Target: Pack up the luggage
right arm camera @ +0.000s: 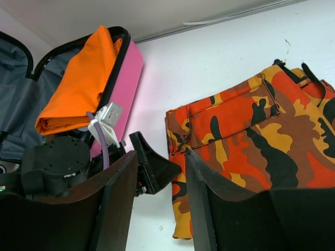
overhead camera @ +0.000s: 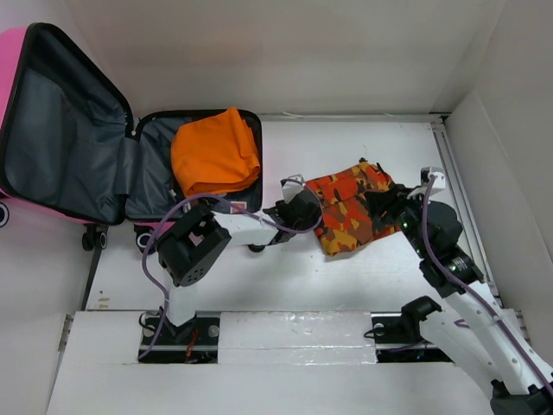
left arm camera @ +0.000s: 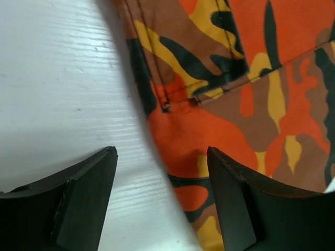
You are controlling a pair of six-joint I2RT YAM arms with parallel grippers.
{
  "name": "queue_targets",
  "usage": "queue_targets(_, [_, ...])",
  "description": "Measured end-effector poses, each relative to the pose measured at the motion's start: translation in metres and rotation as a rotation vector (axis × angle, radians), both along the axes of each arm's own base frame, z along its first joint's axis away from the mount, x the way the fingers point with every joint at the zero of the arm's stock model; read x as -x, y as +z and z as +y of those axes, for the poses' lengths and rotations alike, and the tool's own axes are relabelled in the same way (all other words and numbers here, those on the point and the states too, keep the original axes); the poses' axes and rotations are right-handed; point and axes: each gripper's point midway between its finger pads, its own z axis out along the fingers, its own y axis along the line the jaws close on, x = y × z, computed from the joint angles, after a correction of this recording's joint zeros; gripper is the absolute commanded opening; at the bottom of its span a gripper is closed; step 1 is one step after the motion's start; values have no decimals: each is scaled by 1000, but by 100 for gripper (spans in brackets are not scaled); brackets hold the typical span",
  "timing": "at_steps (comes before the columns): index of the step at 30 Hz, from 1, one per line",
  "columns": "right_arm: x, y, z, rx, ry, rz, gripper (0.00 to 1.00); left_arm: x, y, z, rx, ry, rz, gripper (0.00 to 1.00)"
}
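The luggage point(overhead camera: 10, 52), hot pink with grey lining, lies open at the far left, its lid leaning back. A folded orange cloth point(overhead camera: 214, 151) lies in its base half and also shows in the right wrist view point(right arm camera: 78, 89), beside the pink wall point(right arm camera: 128, 73). A folded orange camouflage garment point(overhead camera: 350, 207) lies on the table, right of the case. My left gripper point(overhead camera: 304, 210) is open and low at the garment's left edge point(left arm camera: 246, 104), one finger over bare table, the other over cloth. My right gripper point(overhead camera: 386, 207) is open and empty above the garment's right part point(right arm camera: 251, 125).
White walls close in the table at the back and right point(overhead camera: 510, 130). A metal rail point(overhead camera: 458, 190) runs along the right side. The left arm's purple cable point(overhead camera: 160, 251) loops near its base. The left gripper's finger point(right arm camera: 154, 164) shows between my right fingers.
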Motion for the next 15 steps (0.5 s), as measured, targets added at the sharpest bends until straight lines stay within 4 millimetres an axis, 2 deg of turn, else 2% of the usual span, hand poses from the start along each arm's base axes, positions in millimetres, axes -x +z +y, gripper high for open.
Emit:
queue_targets(2, [0, 0, 0, 0, 1, 1, 47, 4, -1, -5, 12, 3, 7, 62])
queue_targets(6, [0, 1, 1, -3, 6, -5, 47, 3, -3, -27, 44, -7, 17, 45])
queue_targets(10, [1, 6, 1, -10, 6, -21, 47, -5, -7, -43, 60, -7, 16, 25])
queue_targets(13, [5, 13, -1, -20, 6, -46, 47, -13, -9, -51, 67, -2, 10, 0])
queue_targets(15, [7, 15, -2, -24, 8, -54, 47, -18, -6, -53, 63, -3, 0, 0])
